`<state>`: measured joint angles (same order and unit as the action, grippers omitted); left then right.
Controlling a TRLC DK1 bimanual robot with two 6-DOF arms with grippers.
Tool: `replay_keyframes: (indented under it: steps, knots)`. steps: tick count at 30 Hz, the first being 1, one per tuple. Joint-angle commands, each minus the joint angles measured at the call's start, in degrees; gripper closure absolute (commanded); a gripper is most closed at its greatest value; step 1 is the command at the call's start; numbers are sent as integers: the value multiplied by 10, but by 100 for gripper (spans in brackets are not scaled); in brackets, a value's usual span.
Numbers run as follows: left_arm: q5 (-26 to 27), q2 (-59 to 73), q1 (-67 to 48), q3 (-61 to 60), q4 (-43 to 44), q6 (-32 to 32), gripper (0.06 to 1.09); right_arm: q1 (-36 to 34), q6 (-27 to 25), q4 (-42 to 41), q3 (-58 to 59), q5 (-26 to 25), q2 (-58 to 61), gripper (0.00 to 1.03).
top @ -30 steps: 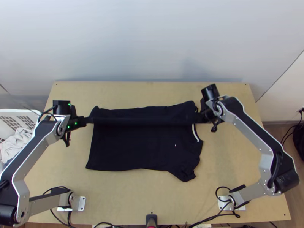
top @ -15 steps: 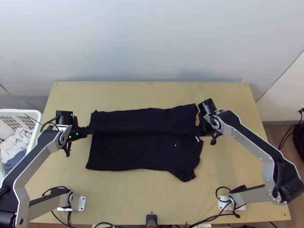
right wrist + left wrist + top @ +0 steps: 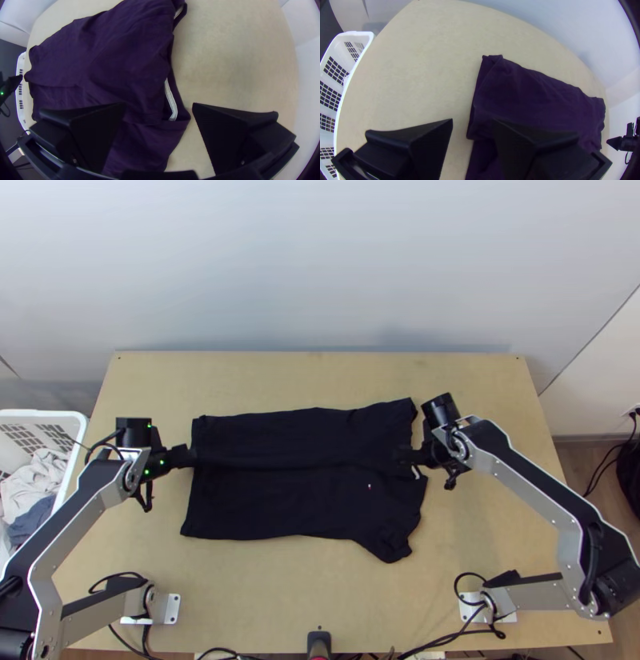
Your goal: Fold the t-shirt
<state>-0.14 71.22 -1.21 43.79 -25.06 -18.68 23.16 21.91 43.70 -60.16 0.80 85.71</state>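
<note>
Now the left gripper (image 3: 189, 457) stands open at the hem, the right gripper (image 3: 406, 457) wide open by the collar! Between them, the dark t-shirt (image 3: 296, 504) lies folded lengthwise.

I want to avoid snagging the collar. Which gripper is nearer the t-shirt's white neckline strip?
Right. The right gripper is beside the white neckline strip; the left gripper is at the hem, the opposite end.

Left hand (image 3: 189, 457), right hand (image 3: 403, 457) — both spread wide
</note>
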Motion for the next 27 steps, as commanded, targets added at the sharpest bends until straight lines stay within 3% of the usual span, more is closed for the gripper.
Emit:
replay_keyframes:
  steps: [1, 3, 7, 11, 16, 27]
  knots:
    - [17, -13, 3, 34, -45, -22, 33, -20, 9, 7, -13, -6, -39, 3]
    - [30, -20, 4, 51, -94, -15, 33, -24, 5, 7, -21, -6, -56, 3]
    - [111, -21, 18, 79, -248, 15, 34, -21, 6, 38, -38, -5, -78, 3]
    - [122, -27, 13, 63, -353, 85, 33, -6, 7, 74, -40, -5, -84, 3]
    - [112, -84, -5, 2, -339, 124, 34, 16, 7, 98, -34, -1, -99, 3]
    - [59, -84, -99, -49, -304, 91, 34, 126, 8, 189, -21, -1, -131, 3]
